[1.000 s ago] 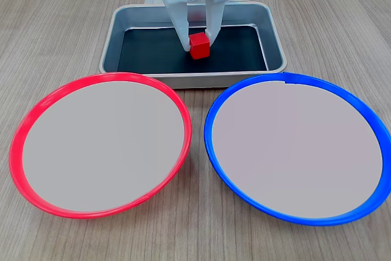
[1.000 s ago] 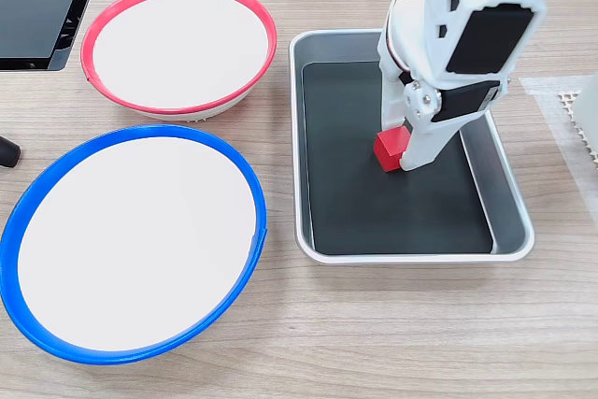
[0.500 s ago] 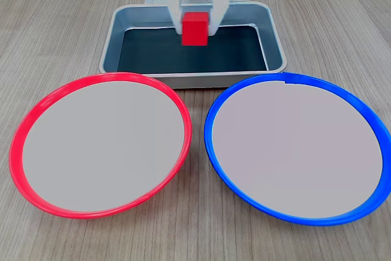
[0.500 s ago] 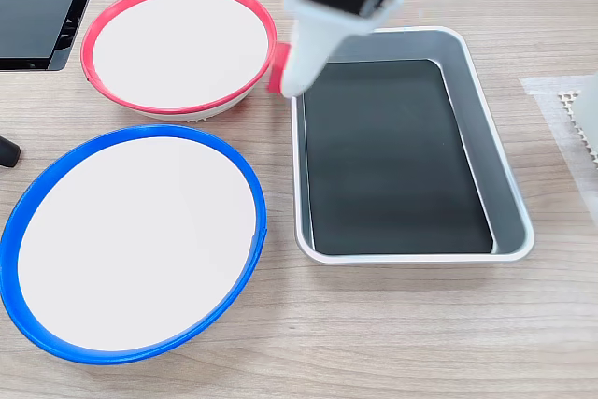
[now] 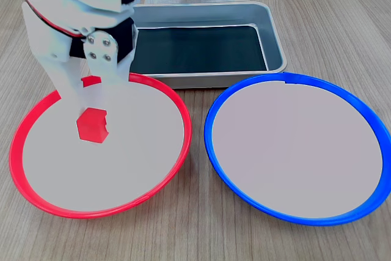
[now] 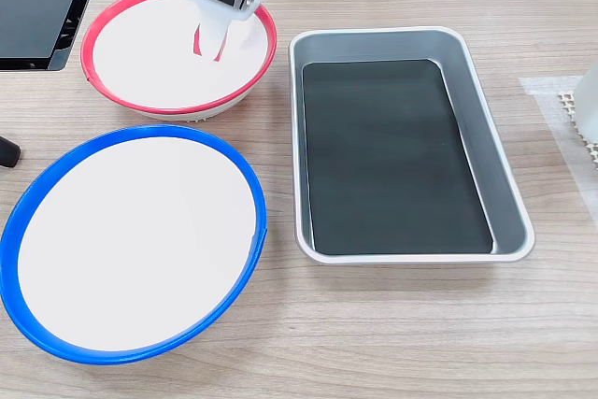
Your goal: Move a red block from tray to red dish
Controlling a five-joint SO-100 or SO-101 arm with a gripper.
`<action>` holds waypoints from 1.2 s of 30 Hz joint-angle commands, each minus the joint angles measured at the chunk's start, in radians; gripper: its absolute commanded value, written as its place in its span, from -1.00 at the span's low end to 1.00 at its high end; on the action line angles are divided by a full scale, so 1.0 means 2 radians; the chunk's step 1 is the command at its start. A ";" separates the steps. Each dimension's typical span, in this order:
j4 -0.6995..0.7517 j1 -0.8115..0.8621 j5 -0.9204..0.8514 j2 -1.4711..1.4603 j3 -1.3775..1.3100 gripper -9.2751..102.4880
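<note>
The white pincer (image 5: 91, 99) hangs over the red dish (image 5: 36, 197), its fingers pointing down, and the red block (image 5: 92, 125) sits just below the fingertips over the pale centre of that dish, on the left half as this fixed view shows it. A second sliver of red peeks out between the fingers higher up (whether that is part of the block or a reflection, I cannot tell). Whether the block rests on the dish or is in the air is not clear, and I cannot tell if the pincer is pinching it or spread.

In the other fixed view, the pincer (image 6: 213, 44) reaches down inside the red dish (image 6: 121, 100), near its right rim, with thin red edges showing beside the white fingers.

The tray (image 5: 275, 41) stands behind both dishes, its dark bottom bare, its front rim right beside the red dish's far edge. The blue dish (image 5: 293, 218) lies next to the red one on the wooden surface (image 5: 195, 236), rims close but apart.
</note>
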 commanded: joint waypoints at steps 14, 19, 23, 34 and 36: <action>-0.055 -0.034 0.131 0.111 0.026 -0.30; -0.054 -0.069 0.333 0.271 0.097 -0.84; -0.123 -0.094 0.499 0.452 0.297 -0.84; -0.274 -0.176 0.871 0.970 0.843 -0.84; -0.260 -0.179 0.903 1.029 0.884 -0.84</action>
